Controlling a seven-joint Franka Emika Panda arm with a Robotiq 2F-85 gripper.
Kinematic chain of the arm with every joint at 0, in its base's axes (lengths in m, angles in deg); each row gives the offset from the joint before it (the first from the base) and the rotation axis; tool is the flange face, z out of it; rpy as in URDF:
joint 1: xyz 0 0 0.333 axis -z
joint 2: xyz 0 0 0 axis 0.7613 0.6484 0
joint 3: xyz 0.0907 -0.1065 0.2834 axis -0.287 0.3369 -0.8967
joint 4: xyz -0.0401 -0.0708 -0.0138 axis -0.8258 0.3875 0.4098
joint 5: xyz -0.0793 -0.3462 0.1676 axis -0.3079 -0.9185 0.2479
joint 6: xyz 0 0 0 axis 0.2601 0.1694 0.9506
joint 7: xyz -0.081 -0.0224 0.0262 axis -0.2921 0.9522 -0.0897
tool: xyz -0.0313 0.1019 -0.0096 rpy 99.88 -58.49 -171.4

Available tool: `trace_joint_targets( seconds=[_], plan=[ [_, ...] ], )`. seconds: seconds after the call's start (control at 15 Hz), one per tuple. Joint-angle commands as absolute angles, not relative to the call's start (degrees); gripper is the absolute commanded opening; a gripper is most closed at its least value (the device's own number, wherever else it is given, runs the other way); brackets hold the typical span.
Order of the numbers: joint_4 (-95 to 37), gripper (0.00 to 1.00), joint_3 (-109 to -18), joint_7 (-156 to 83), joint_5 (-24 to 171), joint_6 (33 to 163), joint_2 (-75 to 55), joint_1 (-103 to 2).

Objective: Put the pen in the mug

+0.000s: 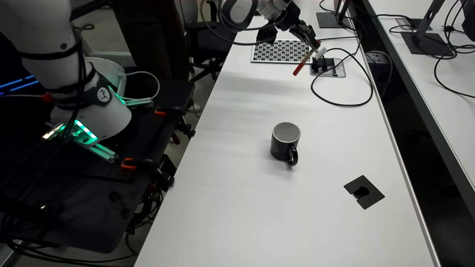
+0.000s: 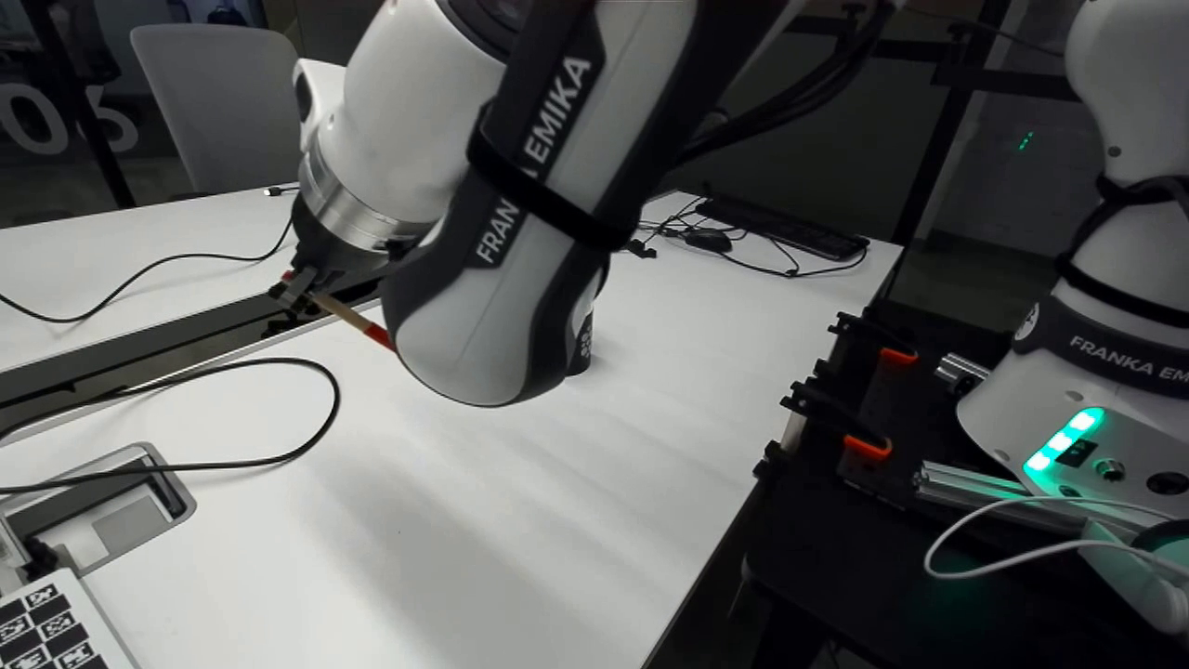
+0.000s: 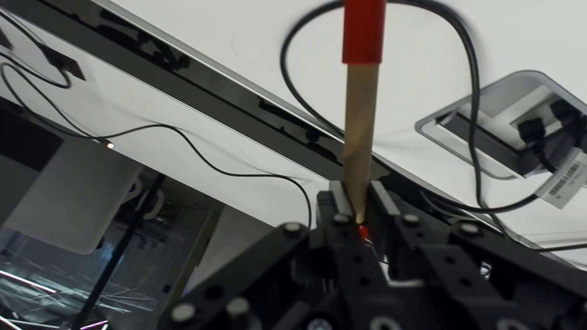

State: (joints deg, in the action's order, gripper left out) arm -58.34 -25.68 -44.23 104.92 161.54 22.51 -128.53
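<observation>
The pen, a stick with red ends and a tan middle, shows in both exterior views and in the wrist view. My gripper is shut on the pen near one end and holds it tilted above the far part of the table. The gripper also shows in an exterior view and in the wrist view. The dark grey mug stands upright mid-table with its handle toward that camera, well apart from the gripper. In an exterior view, the arm hides most of the mug.
A looped black cable and a table socket box lie near the gripper. A checkered board lies at the table's far end. A flat black plate lies nearer the camera than the mug in an exterior view. A gap separates this table from another one.
</observation>
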Motion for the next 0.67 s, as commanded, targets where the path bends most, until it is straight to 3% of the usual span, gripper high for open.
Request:
trace_joint_targets(
  seconds=[0.0,0.07,0.13,0.33,0.4,0.6],
  plan=[
    [-65.8,0.04,-18.4,-41.3,114.0,162.1,27.4,-138.7],
    [-67.0,0.04,-17.8,-41.1,115.6,161.1,28.3,-140.3],
    [-64.4,0.14,-20.8,-42.9,111.9,161.4,25.2,-135.6],
    [-66.8,0.14,-19.4,-42.0,114.4,161.4,27.2,-138.9],
    [-66.8,0.04,-19.2,-41.7,114.4,161.4,27.5,-139.1],
    [-67.8,0.04,-17.7,-43.0,113.5,160.8,26.0,-138.5]
  ],
)
